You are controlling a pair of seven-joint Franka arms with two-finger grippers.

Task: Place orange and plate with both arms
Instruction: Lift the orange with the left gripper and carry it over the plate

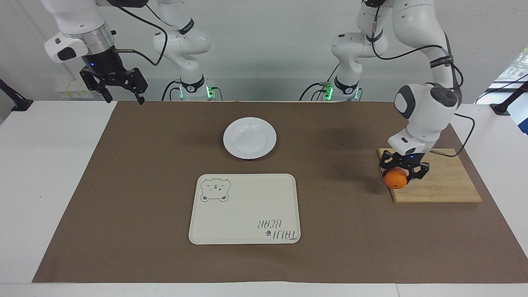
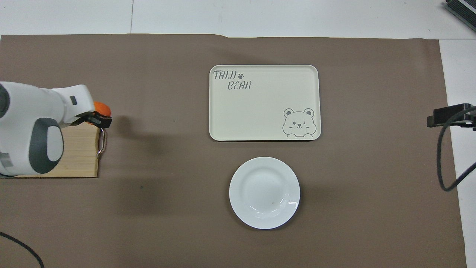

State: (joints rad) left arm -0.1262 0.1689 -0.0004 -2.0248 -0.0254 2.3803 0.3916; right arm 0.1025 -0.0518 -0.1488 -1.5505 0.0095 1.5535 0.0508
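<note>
The left tool (image 1: pixel 403 175) is clamped on the orange (image 1: pixel 395 180), its fingers closed against the fruit's sides, and holds it in the air over the edge of the wooden cutting board (image 1: pixel 445 181) that carries a metal handle, at the left arm's end of the desk. In the overhead view the orange (image 2: pixel 102 108) peeks out from under the left tool (image 2: pixel 97 120), above the board's corner (image 2: pixel 80 156). The plate (image 1: pixel 249 137) sits on the brown mat (image 1: pixel 123 185) near the middle of the desk, nearer to the robots than the cream tray (image 1: pixel 245 208) with the bear drawing and just apart from it; the tray holds nothing. The right tool (image 1: pixel 119 84) hangs high over the mat's side edge at the right arm's end of the desk, fingers spread wide with nothing between them, its arm waiting.
</note>
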